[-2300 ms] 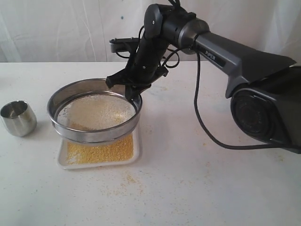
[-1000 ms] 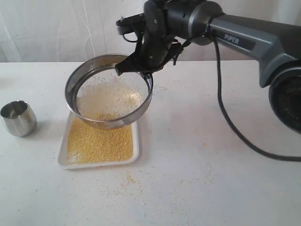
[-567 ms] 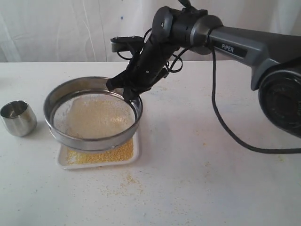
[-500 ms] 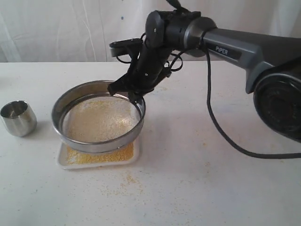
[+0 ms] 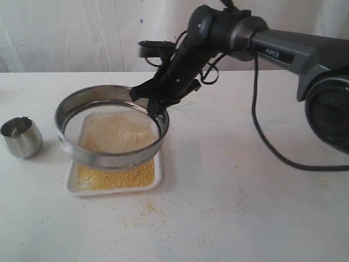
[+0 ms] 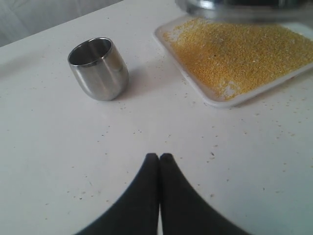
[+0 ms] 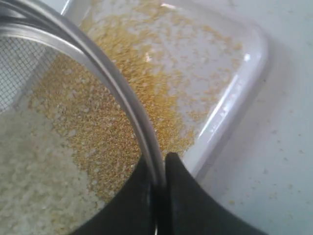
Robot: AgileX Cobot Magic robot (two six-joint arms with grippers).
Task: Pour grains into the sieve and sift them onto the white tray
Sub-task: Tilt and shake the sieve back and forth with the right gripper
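Pinching sieve (image 5: 109, 159) of seemingly paler grains (image 5: 117, 131) over grain-strewn white tray (image 5: 114, 192), right fingers (image 7: 191, 205); left fingers (image 6: 142, 196) together.

Your right gripper (image 5: 155, 106) reaches leftward, pinched on the sieve (image 5: 109, 159) rim; your left gripper (image 6: 159, 157) hangs closed.

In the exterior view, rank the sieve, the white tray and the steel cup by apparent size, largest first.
1. sieve: looks widest, but it is held above the tray, possibly nearer the camera.
2. white tray: partly hidden under the sieve, so this is a close call.
3. steel cup: clearly smallest.
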